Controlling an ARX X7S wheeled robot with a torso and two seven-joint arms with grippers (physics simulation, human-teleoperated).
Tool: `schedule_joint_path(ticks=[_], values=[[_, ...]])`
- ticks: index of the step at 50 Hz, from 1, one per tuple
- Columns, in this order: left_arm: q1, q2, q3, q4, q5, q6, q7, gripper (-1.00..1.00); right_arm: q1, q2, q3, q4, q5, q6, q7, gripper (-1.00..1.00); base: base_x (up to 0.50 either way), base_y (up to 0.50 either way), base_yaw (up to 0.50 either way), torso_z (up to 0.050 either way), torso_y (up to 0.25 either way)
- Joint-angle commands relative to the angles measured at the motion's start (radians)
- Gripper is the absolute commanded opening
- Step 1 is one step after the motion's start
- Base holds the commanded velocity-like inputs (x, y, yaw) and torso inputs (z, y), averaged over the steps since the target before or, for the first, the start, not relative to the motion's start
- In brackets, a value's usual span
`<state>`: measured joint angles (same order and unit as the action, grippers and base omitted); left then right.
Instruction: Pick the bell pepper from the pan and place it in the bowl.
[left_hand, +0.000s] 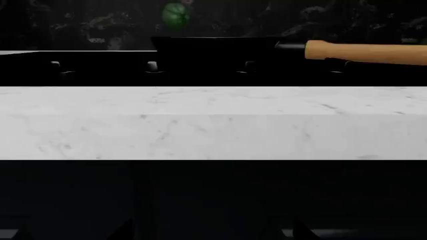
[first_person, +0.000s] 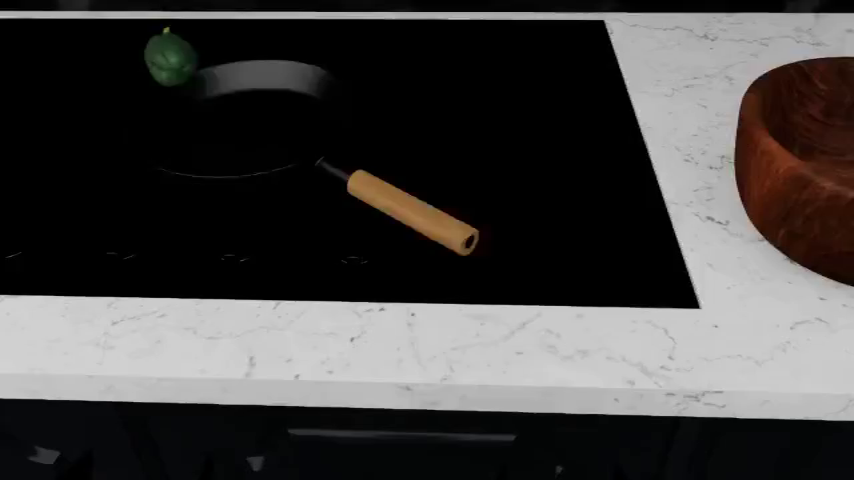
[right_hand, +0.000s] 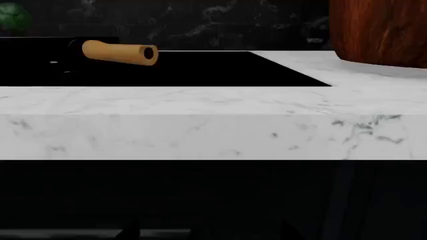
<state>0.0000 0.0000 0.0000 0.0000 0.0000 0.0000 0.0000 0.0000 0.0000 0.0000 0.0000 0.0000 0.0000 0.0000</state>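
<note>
Pepper (first_person: 168, 60) – seemingly on pan (first_person: 254, 120) far rim; bowl (first_person: 801, 160) right, awaiting it; both grippers unseen – finger state unknown.

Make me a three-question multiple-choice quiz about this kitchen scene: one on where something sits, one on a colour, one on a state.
1. The small dark-green bell pepper sits: A at the round black frying pan's far left rim; B in the bowl; C on the marble.
2. The pan's straight handle is: A red; B light-brown wood; C steel.
3. The large reddish-brown wooden bowl is: A tipped over; B upright on the white marble counter; C on the black cooktop.

Answers: 1 A, head view shows it there. 2 B, wood tone visible. 3 B, it stands right of the cooktop.
</note>
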Motion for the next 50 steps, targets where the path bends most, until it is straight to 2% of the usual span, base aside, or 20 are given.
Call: schedule_joint_path(ticks=[1, 3, 5, 7, 13, 17, 38, 39, 40, 50], values=[[-0.002, -0.019, 0.023, 0.004, -0.019, -0.005, -0.023, 1.00, 0.000, 0.014, 0.000, -0.002, 0.014, 0.002, 0.015, 1.00, 0.00, 0.00, 0.00, 0.000, 0.000], [-0.004, -0.019, 0.040, -0.085, -0.086, 0.061, 0.025, 1.00, 0.011, 0.014, -0.062, 0.095, 0.003, -0.064, 0.025, 1.00, 0.00, 0.00, 0.00, 0.000, 0.000], [-0.004, -0.030, 0.054, -0.110, -0.065, 0.059, 0.003, 1.00, 0.030, 0.018, -0.070, 0.107, 0.034, -0.051, 0.033, 1.00, 0.00, 0.00, 0.00, 0.000, 0.000], [-0.012, -0.026, 0.066, -0.151, -0.076, 0.105, 0.001, 1.00, 0.060, 0.027, -0.113, 0.157, -0.091, -0.061, 0.133, 1.00, 0.00, 0.00, 0.00, 0.000, 0.000], [-0.016, -0.042, 0.094, -0.181, -0.067, 0.109, -0.018, 1.00, 0.054, 0.035, -0.117, 0.169, 0.037, -0.121, 0.073, 1.00, 0.00, 0.00, 0.00, 0.000, 0.000], [-0.023, -0.045, 0.100, -0.208, -0.087, 0.131, -0.021, 1.00, 0.061, 0.046, -0.141, 0.177, 0.010, -0.122, 0.093, 1.00, 0.00, 0.00, 0.00, 0.000, 0.000], [-0.011, -0.078, 0.120, -0.178, -0.107, 0.133, -0.068, 1.00, 0.068, 0.068, -0.176, 0.202, 0.040, -0.130, 0.135, 1.00, 0.00, 0.00, 0.00, 0.000, 0.000], [-0.007, -0.092, 0.109, -0.028, -0.092, 0.015, -0.107, 1.00, 0.010, 0.108, -0.130, 0.052, 0.108, -0.018, 0.128, 1.00, 0.00, 0.00, 0.00, 0.000, 0.000], [-0.005, -0.094, 0.110, -0.002, -0.095, 0.008, -0.108, 1.00, 0.007, 0.109, -0.132, 0.002, 0.109, -0.008, 0.130, 1.00, 0.00, 0.00, 0.00, 0.000, 0.000], [-0.005, -0.105, 0.120, -0.008, -0.110, 0.015, -0.119, 1.00, 0.018, 0.112, -0.144, 0.016, 0.118, 0.003, 0.144, 1.00, 0.00, 0.00, 0.00, 0.000, 0.000]])
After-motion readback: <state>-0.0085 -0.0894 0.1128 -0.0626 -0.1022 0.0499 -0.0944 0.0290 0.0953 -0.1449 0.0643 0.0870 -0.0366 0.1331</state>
